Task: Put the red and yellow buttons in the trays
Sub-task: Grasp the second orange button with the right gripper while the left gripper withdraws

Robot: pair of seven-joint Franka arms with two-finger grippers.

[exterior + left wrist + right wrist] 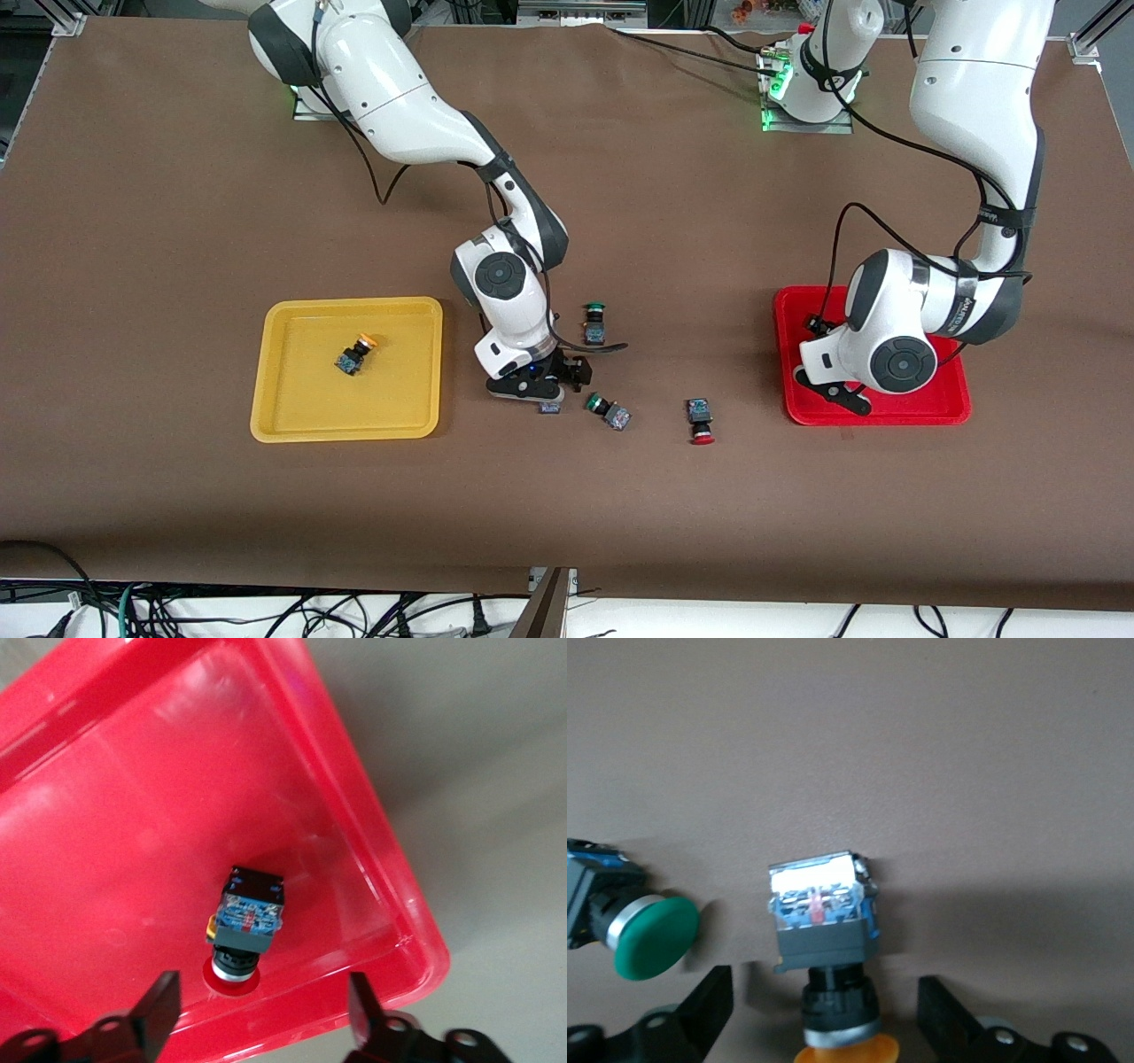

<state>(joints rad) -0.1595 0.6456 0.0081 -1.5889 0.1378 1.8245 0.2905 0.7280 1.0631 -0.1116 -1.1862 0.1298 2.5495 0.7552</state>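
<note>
My right gripper (539,390) is open and low over the table beside the yellow tray (292,416). Its fingers (709,1001) stand apart on either side of a yellow-capped button (824,926) that lies on the table; only the button's body end (550,408) shows in the front view. Another yellow button (356,354) lies in the yellow tray. My left gripper (834,392) is open over the red tray (939,403). A red button (248,917) lies in the red tray (133,815) just off the open left gripper (263,1014). A second red button (701,421) lies on the table between the trays.
Two green-capped buttons lie on the table near my right gripper: one (594,323) farther from the front camera, one (608,412) beside the gripper, toward the left arm's end. The latter also shows in the right wrist view (633,926).
</note>
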